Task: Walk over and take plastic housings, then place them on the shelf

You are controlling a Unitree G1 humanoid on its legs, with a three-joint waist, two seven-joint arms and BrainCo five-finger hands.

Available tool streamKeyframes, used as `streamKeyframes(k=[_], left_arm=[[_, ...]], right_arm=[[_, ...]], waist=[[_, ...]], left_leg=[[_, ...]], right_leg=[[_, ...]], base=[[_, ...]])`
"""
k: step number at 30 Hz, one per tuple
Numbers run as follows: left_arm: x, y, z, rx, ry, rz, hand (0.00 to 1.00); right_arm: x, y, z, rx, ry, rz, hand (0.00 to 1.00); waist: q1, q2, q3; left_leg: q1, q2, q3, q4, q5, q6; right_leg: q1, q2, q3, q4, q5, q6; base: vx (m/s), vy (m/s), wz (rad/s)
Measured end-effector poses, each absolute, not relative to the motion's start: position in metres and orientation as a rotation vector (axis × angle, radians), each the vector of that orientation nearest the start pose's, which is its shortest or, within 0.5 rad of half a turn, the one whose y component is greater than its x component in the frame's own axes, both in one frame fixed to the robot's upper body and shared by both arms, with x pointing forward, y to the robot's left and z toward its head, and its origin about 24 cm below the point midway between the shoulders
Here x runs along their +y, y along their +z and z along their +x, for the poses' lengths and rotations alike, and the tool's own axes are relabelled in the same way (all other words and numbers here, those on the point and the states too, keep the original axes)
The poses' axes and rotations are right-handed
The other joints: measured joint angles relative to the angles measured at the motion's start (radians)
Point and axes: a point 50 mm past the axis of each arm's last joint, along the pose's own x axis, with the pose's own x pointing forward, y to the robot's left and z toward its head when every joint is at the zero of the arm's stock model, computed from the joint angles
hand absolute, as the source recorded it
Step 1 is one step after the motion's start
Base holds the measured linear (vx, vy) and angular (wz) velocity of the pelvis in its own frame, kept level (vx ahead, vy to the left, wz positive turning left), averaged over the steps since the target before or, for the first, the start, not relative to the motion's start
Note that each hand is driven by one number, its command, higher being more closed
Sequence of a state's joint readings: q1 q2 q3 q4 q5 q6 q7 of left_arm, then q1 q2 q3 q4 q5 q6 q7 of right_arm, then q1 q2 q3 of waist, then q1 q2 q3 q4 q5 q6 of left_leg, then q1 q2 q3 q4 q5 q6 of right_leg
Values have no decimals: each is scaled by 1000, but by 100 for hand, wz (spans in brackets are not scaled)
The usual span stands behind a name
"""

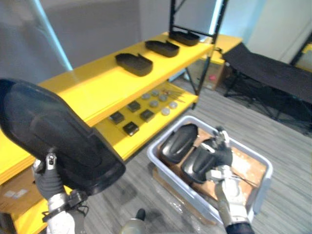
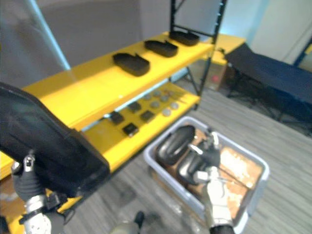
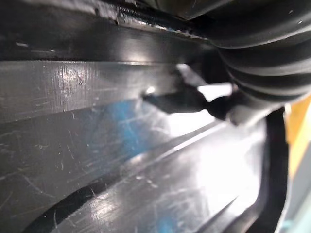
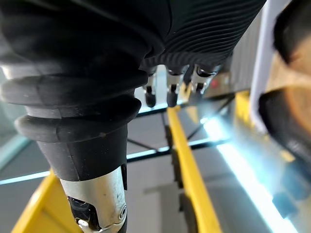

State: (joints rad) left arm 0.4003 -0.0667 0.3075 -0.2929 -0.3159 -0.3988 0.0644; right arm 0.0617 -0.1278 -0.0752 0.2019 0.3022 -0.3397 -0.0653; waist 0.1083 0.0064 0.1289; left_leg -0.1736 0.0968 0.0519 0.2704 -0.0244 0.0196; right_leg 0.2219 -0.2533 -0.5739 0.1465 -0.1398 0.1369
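A large black plastic housing (image 1: 53, 136) is held up at the lower left, in front of the yellow shelf (image 1: 97, 85). My left hand (image 1: 48, 183) grips it from below, and a dark fingertip (image 3: 167, 101) presses on its glossy inside. My right hand (image 1: 220, 155) hovers over a grey bin (image 1: 261, 168) on the floor, just above two black housings (image 1: 178, 141) lying in it. Its fingers (image 4: 170, 94) hang relaxed and hold nothing. Three more black housings (image 1: 134, 63) lie in a row on the shelf's top board.
The lower shelf board holds small black blocks (image 1: 130, 127) and grey discs (image 1: 161, 102). A black folding cot (image 1: 273, 73) stands at the right, past the shelf's black upright (image 1: 209, 44). The bin rests on cardboard on the grey plank floor (image 1: 287, 141).
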Motion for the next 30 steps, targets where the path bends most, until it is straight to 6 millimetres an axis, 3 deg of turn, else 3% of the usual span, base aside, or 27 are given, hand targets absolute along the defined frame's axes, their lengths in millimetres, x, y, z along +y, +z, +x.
streamKeyframes(k=[1, 2, 3, 4, 7, 9, 11, 14, 18, 22, 30], left_arm=[[241, 65, 146, -347, 530, -185, 100], [239, 65, 148, -348, 520, -189, 100], [236, 64, 149, -344, 503, -197, 100], [233, 65, 152, -347, 484, -198, 100], [229, 67, 160, -341, 436, -200, 100], [225, 66, 163, -328, 411, -209, 100], [222, 66, 166, -322, 384, -212, 100], [220, 66, 168, -310, 358, -211, 100], [213, 66, 172, -308, 354, -233, 100], [205, 65, 176, -288, 339, -255, 100], [224, 68, 172, -299, 412, -176, 100]], right_arm=[[-216, 17, 226, -95, -253, 152, 0], [-220, 18, 222, -100, -269, 155, 0], [-227, 19, 215, -108, -291, 173, 0], [-227, 18, 212, -113, -304, 201, 0], [-217, 4, 200, -70, -337, 273, 0], [-215, 1, 195, -56, -344, 274, 0], [-215, 0, 194, -55, -345, 281, 0], [-209, -1, 191, -46, -311, 284, 0], [-202, 1, 187, -51, -243, 277, 0], [-198, 5, 189, -77, -183, 250, 0], [-178, 27, 217, -209, -72, 203, 0]], waist=[[-17, 5, -3], [-25, 15, -5], [-44, 30, -17], [-72, 22, -19], [-95, -29, -2], [-100, -35, -5], [-101, -35, -4], [-99, -12, 16], [-100, 3, 18], [-93, -4, 51], [-39, -18, 63]], left_leg=[[-19, 23, 37, 136, -43, 23], [-20, 34, 52, 156, -58, 16], [-17, 28, 51, 141, -90, -36], [-1, 7, 51, 86, -112, -80], [40, -52, 82, -50, -60, -75], [55, -60, 108, -106, -21, -74], [52, -78, 100, -146, 13, -68], [71, -81, 95, -215, 53, -73], [96, -80, 75, -319, 112, -74], [104, -84, 23, -356, 141, -67], [102, -137, -67, -356, 164, -49]], right_leg=[[-13, -25, 10, 35, -8, 11], [-15, -27, 20, 56, -11, 15], [-31, -35, 36, 82, -18, 15], [-48, -52, 54, 89, -26, 5], [-44, -81, 69, 34, -12, -4], [-41, -73, 85, -5, -5, -14], [-46, -77, 82, -19, 38, -6], [-46, -73, 77, -20, 71, 20], [-43, -54, 46, -21, 78, 21], [-10, -50, -23, 9, 78, 21], [7, -94, -72, 98, 85, 12]], base=[[-32, 148, -13], [-17, 154, -3], [-36, 252, 8], [-46, 234, 8], [-81, 170, 12], [-13, 39, 29], [7, 38, 27], [13, 2, 13], [16, -27, 28], [37, -36, 55], [103, -10, 39]])
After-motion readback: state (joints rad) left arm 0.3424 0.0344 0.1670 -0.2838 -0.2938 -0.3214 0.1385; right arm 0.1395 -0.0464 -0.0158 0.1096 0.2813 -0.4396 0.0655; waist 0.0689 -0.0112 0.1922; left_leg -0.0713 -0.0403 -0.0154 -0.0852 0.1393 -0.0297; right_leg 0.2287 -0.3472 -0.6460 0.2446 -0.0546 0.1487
